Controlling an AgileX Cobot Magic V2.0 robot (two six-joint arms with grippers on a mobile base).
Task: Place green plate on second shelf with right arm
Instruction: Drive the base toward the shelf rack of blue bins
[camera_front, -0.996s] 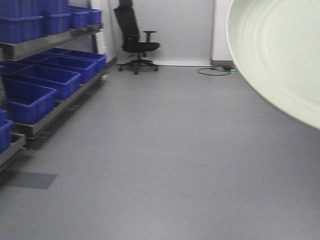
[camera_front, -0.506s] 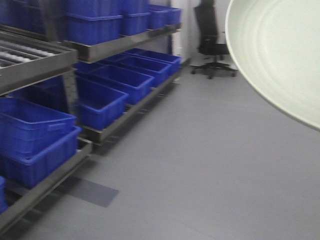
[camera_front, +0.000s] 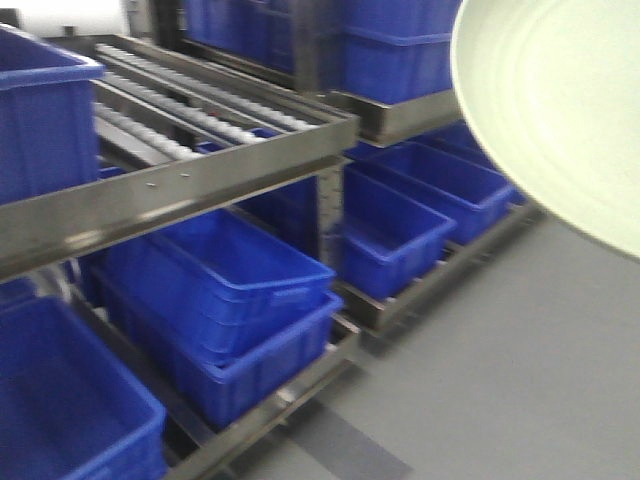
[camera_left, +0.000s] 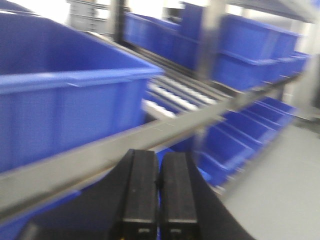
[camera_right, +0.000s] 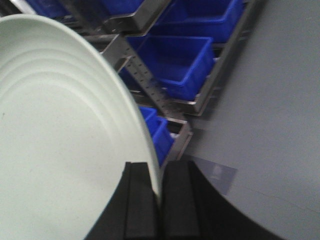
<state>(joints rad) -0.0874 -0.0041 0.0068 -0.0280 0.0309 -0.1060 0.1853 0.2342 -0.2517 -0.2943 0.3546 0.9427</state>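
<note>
green plate: a round, shallow, matte pale green plate (camera_right: 60, 150) fills the left half of the right wrist view. it stands on edge with its rim curving down into the gripper, and the left and lower frame edges cut it off. in the front view only an arc of it shows in the upper right corner, and whatever holds it lies outside the frame.
right gripper: the black two-fingered right gripper (camera_right: 159, 200) at bottom centre pinches the plate's rim, one finger on each face. the stretch of rim between the fingers is hidden.
left gripper: the black left gripper (camera_left: 159, 195) sits at bottom centre of the left wrist view. its two fingers are pressed together with nothing between them.
metal rack: a grey metal rack (camera_front: 200, 185) crosses the left and centre of the front view. a roller track (camera_front: 170, 95) lies on its upper level.
blue plastic bins: deep blue plastic bins (camera_front: 240, 265) sit on the lower levels, some stacked, and several are cut off at the left edge.
grey floor: a plain grey floor (camera_front: 520, 380) takes the lower right.
hard to make out: all three views are smeared by blur. how near the plate is to the rack cannot be told.
</note>
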